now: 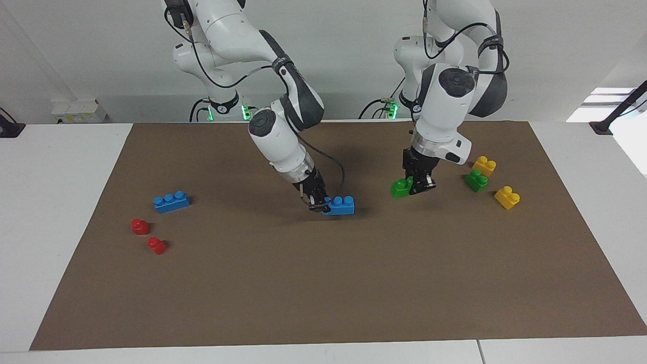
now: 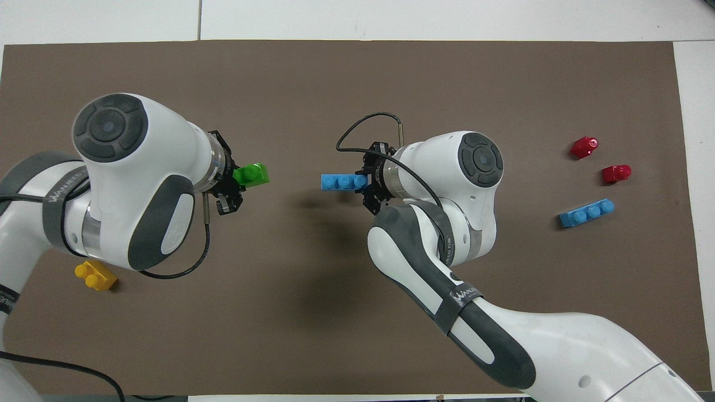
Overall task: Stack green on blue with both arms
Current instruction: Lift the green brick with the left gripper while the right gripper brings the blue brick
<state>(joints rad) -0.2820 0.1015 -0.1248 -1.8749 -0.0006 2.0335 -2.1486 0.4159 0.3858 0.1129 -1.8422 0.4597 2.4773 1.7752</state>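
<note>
— Two end effectors, both carrying something?
— Yes. Left end effector (image 1: 418, 186) is clamped on one end of a green two-stud brick (image 1: 401, 187), held up over the brown mat (image 1: 323, 283) near its middle.
— And the other?
— Right end effector (image 1: 319, 204) is closed on the end of a blue three-stud brick (image 1: 339, 205), low over the mat's centre — bricks apart, facing each other.
— Anything on the tabletop (image 1: 55, 202)?
— Second green brick (image 1: 476, 180) between two yellow bricks (image 1: 483, 165) (image 1: 507, 196); second blue brick (image 1: 172, 201) beside two red bricks (image 1: 140, 226) (image 1: 156, 245).
</note>
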